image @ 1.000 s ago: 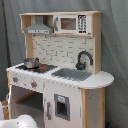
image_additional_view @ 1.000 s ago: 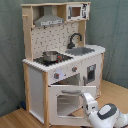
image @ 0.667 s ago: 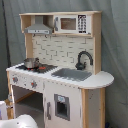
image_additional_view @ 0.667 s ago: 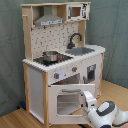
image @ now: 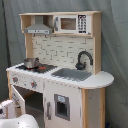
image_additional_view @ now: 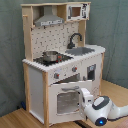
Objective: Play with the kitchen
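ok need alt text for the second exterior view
A white robot arm reaches toward the open oven door of a white and light-wood toy kitchen. A metal pot sits on the black stovetop, beside a grey sink with a black faucet.

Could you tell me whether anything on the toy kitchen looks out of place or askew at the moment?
Only the oven door stands out: in the second exterior view it hangs ajar under the stovetop, with the robot arm right beside it. The pot sits upright on a burner, the sink and faucet look normal, and nothing appears spilled or broken.
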You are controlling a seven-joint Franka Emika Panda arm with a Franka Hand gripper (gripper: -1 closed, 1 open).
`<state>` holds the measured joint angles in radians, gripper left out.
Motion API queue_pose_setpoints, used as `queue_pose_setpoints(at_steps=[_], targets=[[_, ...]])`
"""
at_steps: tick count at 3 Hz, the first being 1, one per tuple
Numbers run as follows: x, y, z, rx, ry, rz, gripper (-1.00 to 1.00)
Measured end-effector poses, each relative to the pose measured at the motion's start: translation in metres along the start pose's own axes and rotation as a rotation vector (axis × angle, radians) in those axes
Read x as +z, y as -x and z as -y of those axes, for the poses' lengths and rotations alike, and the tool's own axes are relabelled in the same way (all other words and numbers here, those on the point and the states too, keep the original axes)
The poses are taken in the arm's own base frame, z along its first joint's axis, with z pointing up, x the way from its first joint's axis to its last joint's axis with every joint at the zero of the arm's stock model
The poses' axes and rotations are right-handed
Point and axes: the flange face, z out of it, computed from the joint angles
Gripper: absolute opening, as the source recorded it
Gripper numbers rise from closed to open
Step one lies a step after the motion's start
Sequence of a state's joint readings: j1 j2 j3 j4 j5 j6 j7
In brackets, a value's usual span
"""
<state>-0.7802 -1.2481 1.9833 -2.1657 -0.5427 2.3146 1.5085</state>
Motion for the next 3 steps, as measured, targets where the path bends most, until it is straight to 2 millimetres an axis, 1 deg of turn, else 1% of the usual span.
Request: queue_pose_setpoints(at_steps=[1, 2, 3], targets=[[0.024, -0.001, 0.003, 0.069, -0.028, 0.033, 1.0], [0.051, -0.013, 0.001, 0.144, -0.053, 0.061, 1.0], [0.078, -0.019, -0.002, 0.217, -0.069, 0.092, 1.0]])
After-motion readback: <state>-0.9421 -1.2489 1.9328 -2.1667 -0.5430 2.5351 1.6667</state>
